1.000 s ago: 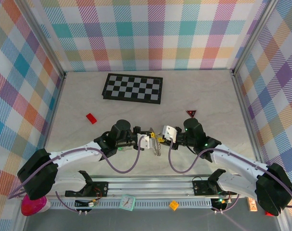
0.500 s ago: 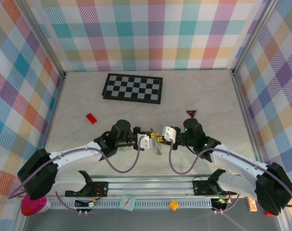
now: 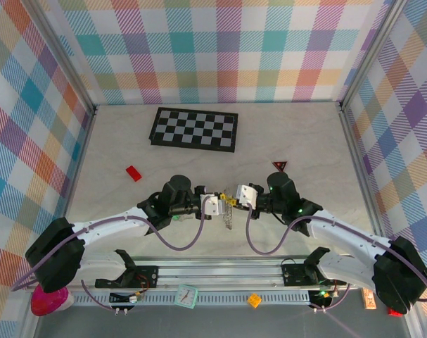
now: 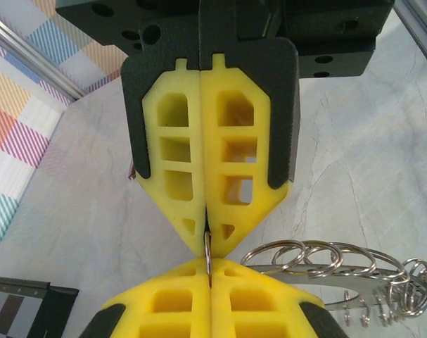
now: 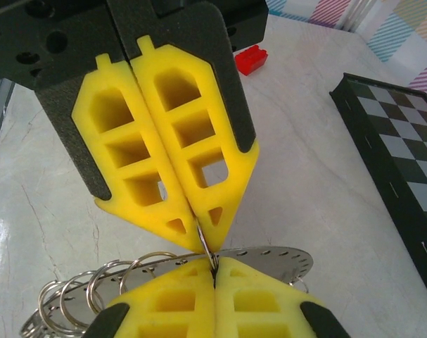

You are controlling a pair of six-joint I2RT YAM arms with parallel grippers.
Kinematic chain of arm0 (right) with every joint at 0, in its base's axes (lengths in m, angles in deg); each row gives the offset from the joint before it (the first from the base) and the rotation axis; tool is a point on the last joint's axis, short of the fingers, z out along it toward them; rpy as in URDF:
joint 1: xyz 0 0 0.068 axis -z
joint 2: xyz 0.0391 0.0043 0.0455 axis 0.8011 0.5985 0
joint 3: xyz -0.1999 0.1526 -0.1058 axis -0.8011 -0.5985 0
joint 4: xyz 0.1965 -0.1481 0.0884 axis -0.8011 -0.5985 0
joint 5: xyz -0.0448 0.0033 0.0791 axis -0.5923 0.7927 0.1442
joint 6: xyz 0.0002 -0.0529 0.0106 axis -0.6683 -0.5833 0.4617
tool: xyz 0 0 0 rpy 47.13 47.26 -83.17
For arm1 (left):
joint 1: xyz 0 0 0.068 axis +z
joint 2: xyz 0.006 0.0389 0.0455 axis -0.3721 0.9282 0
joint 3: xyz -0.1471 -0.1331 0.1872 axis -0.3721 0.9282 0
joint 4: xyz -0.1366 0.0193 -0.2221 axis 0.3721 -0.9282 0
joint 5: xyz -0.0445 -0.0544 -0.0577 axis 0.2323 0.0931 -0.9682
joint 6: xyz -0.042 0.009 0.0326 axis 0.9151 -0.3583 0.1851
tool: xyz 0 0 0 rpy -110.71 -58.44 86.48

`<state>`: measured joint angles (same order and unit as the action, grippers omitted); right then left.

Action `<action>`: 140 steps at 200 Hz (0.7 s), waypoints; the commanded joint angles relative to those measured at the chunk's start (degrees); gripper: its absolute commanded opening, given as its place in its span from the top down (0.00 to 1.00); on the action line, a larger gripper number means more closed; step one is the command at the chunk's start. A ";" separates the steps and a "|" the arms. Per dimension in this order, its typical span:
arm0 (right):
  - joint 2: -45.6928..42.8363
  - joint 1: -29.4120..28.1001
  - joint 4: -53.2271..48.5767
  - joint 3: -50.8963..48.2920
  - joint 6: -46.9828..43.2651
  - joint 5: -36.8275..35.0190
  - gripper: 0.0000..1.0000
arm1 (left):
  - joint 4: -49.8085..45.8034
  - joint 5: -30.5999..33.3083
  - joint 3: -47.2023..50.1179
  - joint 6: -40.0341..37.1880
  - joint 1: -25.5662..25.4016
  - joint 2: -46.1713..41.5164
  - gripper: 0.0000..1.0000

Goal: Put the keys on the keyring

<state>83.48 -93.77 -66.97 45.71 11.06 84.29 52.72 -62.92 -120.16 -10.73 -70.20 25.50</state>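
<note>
Where the arms meet tip to tip over the table's (image 3: pixel 304 148) near middle, I see left gripper (image 4: pixel 209 271) and right gripper (image 5: pixel 214 271) both fully closed, each pinching the same thin wire loop (image 5: pixel 207 248) on the keyring (image 5: pixel 269 258) rim between them.

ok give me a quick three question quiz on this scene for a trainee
1. True or false: the right gripper stands wide open.
2. In the top view, which thing lies just beyond the right arm's wrist? A. red triangle B. checkerboard C. red brick
3. Fill in: the left gripper and the right gripper meet tip to tip, both pinching a thin ____ at the rim of the keyring.

Key
1. False, it is shut.
2. A
3. wire loop
</note>
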 commanded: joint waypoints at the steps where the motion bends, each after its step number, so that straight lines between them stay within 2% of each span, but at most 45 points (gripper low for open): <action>1: 0.61 -1.37 -0.34 2.51 -1.08 2.63 1.00 | 1.82 -1.08 -2.84 0.78 -0.73 0.69 0.94; 79: 1.71 -2.27 -0.54 3.59 -1.15 3.29 1.00 | 1.89 -1.26 -3.66 1.11 -0.70 1.99 0.90; 102: 1.93 -2.27 -0.42 3.72 -1.03 2.88 1.00 | 1.59 -1.20 -3.75 1.01 -0.73 2.01 1.00; 126: 1.05 -2.27 0.98 2.75 0.75 -0.36 1.00 | 0.81 -0.76 -3.75 0.88 -0.69 1.62 1.00; 136: 0.10 -2.16 2.45 1.67 2.36 -2.86 0.82 | 0.50 -0.12 -3.75 1.09 -0.69 1.36 1.00; 140: -0.46 -2.05 2.80 1.23 3.03 -3.79 0.78 | 0.41 0.23 -3.75 1.40 -0.68 1.25 1.00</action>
<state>85.01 -94.71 -68.89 46.89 11.43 81.82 51.21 -62.55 -121.36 -9.53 -70.20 27.14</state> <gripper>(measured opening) 0.097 0.044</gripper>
